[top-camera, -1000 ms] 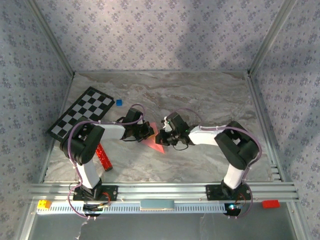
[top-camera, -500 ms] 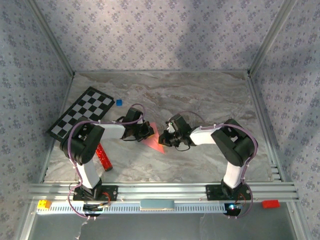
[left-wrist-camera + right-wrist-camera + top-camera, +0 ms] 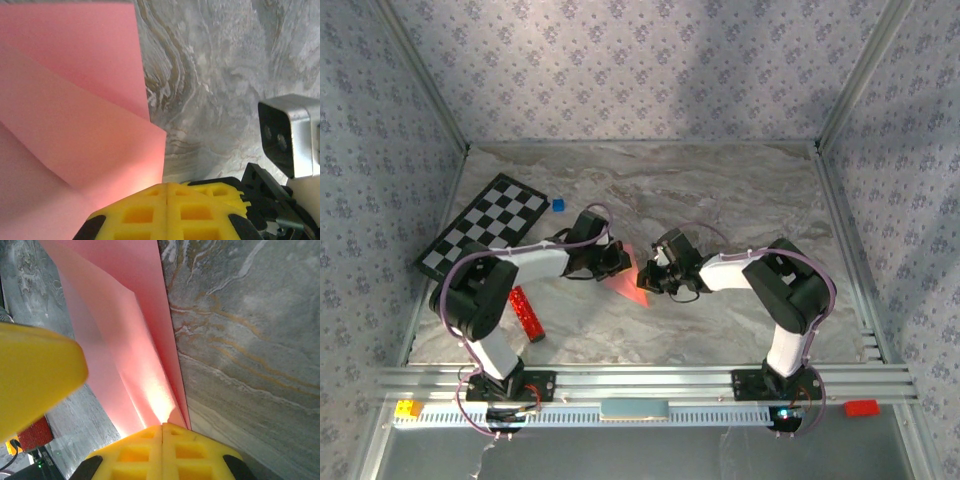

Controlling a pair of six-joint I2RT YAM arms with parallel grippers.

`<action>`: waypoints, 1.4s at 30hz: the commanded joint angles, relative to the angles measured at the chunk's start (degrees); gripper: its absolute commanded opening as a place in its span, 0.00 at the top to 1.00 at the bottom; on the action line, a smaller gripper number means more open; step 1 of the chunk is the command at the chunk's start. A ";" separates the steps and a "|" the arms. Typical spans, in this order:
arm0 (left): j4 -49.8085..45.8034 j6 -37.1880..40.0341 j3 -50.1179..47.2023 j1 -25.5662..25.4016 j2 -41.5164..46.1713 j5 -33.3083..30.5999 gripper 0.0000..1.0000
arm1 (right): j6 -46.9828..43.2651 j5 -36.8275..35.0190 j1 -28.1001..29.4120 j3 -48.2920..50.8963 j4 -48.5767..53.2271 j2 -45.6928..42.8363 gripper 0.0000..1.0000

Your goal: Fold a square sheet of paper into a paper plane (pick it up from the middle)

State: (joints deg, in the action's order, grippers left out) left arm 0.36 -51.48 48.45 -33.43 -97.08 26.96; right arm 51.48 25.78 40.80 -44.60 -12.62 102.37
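Note:
The square sheet of paper (image 3: pixel 626 284) is salmon pink and lies mid-table, folded into a pointed triangle like a paper plane, its tip toward the near edge. My left gripper (image 3: pixel 618 262) is shut, its yellow fingertips (image 3: pixel 150 197) resting at the paper's (image 3: pixel 75 100) upper left edge. My right gripper (image 3: pixel 649 277) is shut at the paper's right edge. In the right wrist view the folded layers (image 3: pixel 125 330) fan out from between its shut fingertips (image 3: pixel 175 440). The left gripper's yellow finger (image 3: pixel 35 375) is close on the left there.
A black-and-white checkerboard (image 3: pixel 483 226) lies at the far left, with a small blue cube (image 3: pixel 558 205) beside it. A red glittery bar (image 3: pixel 527 313) lies by the left arm. Metal frame posts and patterned walls enclose the marble table (image 3: pixel 740 190).
The right gripper slid a little right and toward the near edge. The left arm's elbow swung down and leftward while its gripper stayed at the paper. Both stayed shut.

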 commanded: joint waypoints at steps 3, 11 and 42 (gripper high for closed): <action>0.19 0.14 0.06 -0.32 -3.78 1.25 0.99 | 0.61 -3.24 0.54 2.22 6.56 0.91 0.99; -4.84 0.64 -1.03 -0.15 -6.81 -4.37 1.00 | -0.02 -2.39 0.63 2.85 3.79 -2.02 0.97; -2.12 4.00 0.51 9.12 -6.98 -2.55 1.00 | 0.57 -1.39 2.27 6.32 2.34 2.39 1.00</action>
State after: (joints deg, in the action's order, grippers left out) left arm 0.58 -49.58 48.18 -27.09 -101.91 28.34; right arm 51.64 26.81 42.13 -41.39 -19.38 102.52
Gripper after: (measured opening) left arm 0.044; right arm 0.052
